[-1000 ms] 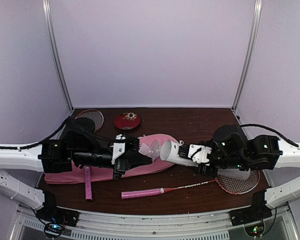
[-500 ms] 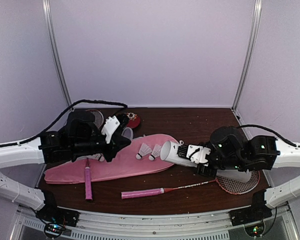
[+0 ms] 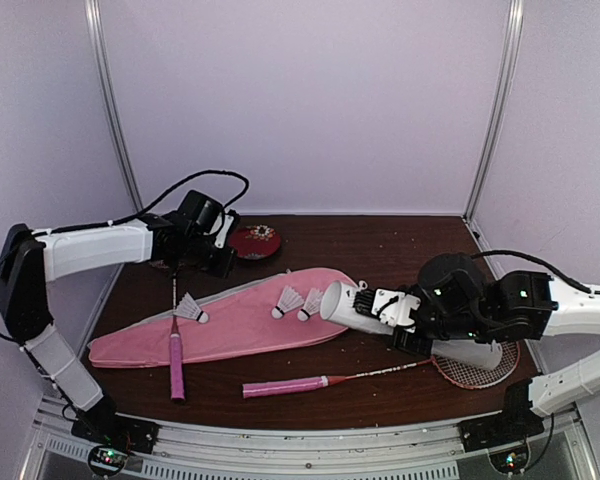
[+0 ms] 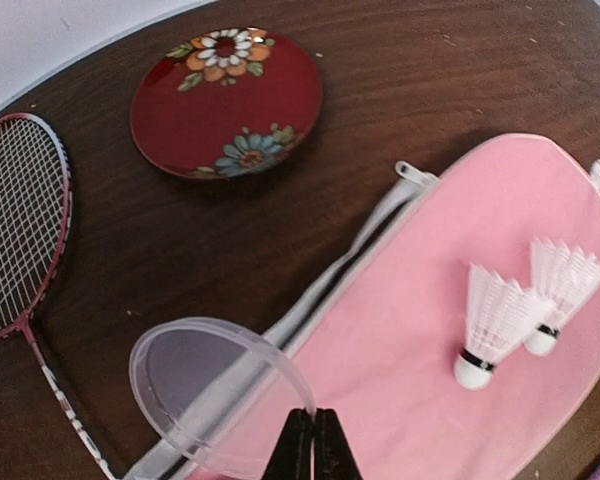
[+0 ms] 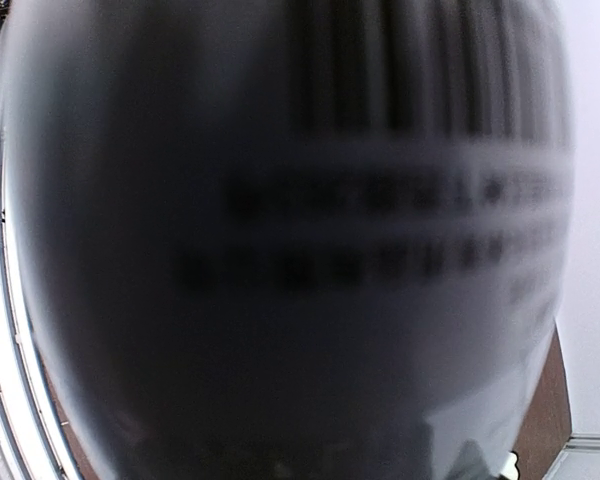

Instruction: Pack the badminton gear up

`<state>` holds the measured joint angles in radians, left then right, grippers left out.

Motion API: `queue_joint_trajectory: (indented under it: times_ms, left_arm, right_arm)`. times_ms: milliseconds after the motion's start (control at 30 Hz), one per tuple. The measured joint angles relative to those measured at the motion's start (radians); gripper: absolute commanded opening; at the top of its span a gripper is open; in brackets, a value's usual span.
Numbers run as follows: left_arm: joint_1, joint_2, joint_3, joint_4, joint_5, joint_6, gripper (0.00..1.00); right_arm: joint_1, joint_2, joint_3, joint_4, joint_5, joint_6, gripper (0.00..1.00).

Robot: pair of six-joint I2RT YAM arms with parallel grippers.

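Note:
My left gripper [image 3: 223, 258] is at the back left beside the red dish, shut on the rim of a clear round plastic lid [image 4: 220, 395]; it also shows in the left wrist view [image 4: 314, 442]. My right gripper [image 3: 398, 310] holds the long white tube [image 3: 355, 305] tilted above the table, its open mouth facing left. The tube's blurred print [image 5: 300, 220] fills the right wrist view and hides the fingers. Three shuttlecocks [image 3: 190, 308] [image 3: 288, 300] [image 3: 310, 303] lie on the pink bag [image 3: 230, 330]. One racket [image 3: 176, 360] lies across the bag's left end. The other racket [image 3: 310, 383] lies in front.
The dark red flowered dish [image 3: 255, 241] sits at the back, also in the left wrist view [image 4: 227, 100]. The left racket's head [image 4: 20, 220] lies left of the dish. The right racket's head [image 3: 477, 365] lies under my right arm. Metal posts and walls enclose the table.
My left arm swung from the tube's mouth back and left toward the dish, carrying the clear lid. The shuttlecocks now lie exposed on the bag. The right arm with the tube barely moved.

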<state>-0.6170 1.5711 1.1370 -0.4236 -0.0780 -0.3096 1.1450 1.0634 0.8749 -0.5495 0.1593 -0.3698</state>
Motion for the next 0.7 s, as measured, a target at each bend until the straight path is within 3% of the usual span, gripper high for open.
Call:
queue_joint_trajectory:
  times_ms: [267, 533, 700]
  left_arm:
    - [0.124, 0.289, 0.234, -0.058, -0.024, 0.013, 0.00]
    - [0.173, 0.509, 0.427, -0.130, -0.031, 0.032, 0.00]
    - [0.176, 0.567, 0.496, -0.160, -0.034, 0.051, 0.15]
  right_arm:
    - [0.000, 0.003, 0.002, -0.001, -0.001, 0.003, 0.33]
    - [0.000, 0.008, 0.003, -0.001, 0.000, 0.003, 0.32]
    - [0.000, 0.011, 0.003, -0.002, 0.000, 0.003, 0.32]
